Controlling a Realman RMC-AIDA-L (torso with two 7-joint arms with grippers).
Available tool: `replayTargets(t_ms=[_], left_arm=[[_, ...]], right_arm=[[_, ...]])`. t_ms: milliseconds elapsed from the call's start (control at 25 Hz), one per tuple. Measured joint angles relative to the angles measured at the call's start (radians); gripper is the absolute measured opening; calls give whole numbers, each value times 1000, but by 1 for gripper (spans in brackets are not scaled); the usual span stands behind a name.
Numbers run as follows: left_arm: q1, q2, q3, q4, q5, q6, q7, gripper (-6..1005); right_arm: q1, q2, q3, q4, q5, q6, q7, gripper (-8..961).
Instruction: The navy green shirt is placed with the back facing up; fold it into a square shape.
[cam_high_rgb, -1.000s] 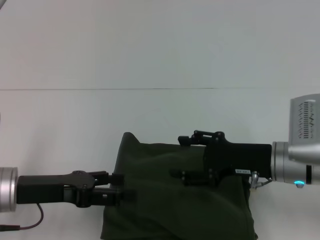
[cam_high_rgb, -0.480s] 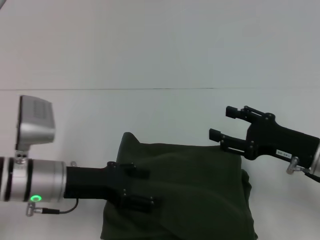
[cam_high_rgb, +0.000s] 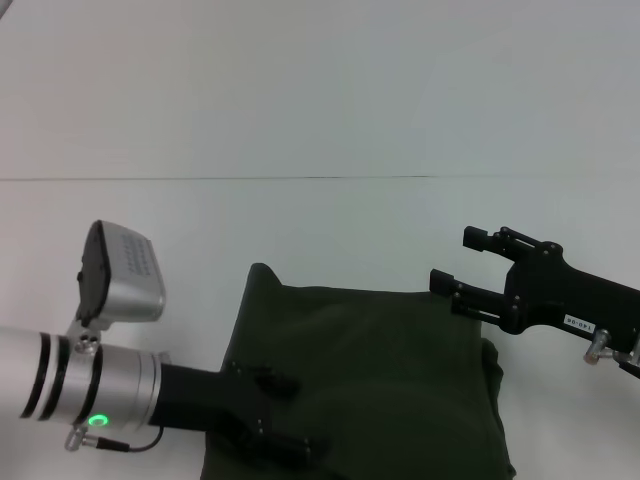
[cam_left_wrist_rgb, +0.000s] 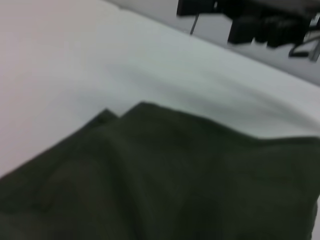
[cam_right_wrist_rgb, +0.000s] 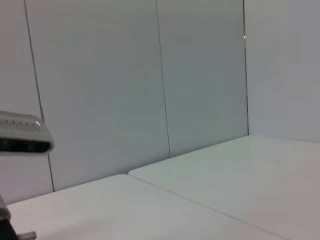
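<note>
White bench (cam_high_rgb: 320, 120) carries the folded navy green shirt (cam_high_rgb: 380, 380) at its near edge. Right end effector (cam_high_rgb: 465, 270) has lifted off, fingers apart; left end effector (cam_high_rgb: 285, 425) moved over shirt, fingers unclear.

A plain white table (cam_high_rgb: 320, 230) with a thin seam line running across it. A dark olive-green shirt (cam_high_rgb: 400, 380), folded into a rough block, lies directly on its near edge.

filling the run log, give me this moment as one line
navy green shirt: folded on table | left gripper: low over shirt | right gripper: open, above shirt's right edge
</note>
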Motion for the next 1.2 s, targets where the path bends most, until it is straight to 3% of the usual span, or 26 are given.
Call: replayTargets(t_ms=[160, 600, 920, 1200], left_arm=[[4, 0, 24, 2, 19, 11, -46, 936], [50, -1, -45, 86, -66, 194, -10, 933], [42, -5, 6, 12, -56, 167, 82, 933], [41, -5, 54, -1, -43, 147, 64, 933]], right_arm=[[-1, 0, 0, 0, 1, -6, 0, 837], [-5, 0, -1, 0, -2, -13, -1, 837], [-9, 0, -8, 0, -8, -19, -5, 838], [-14, 0, -9, 0, -9, -22, -7, 837]])
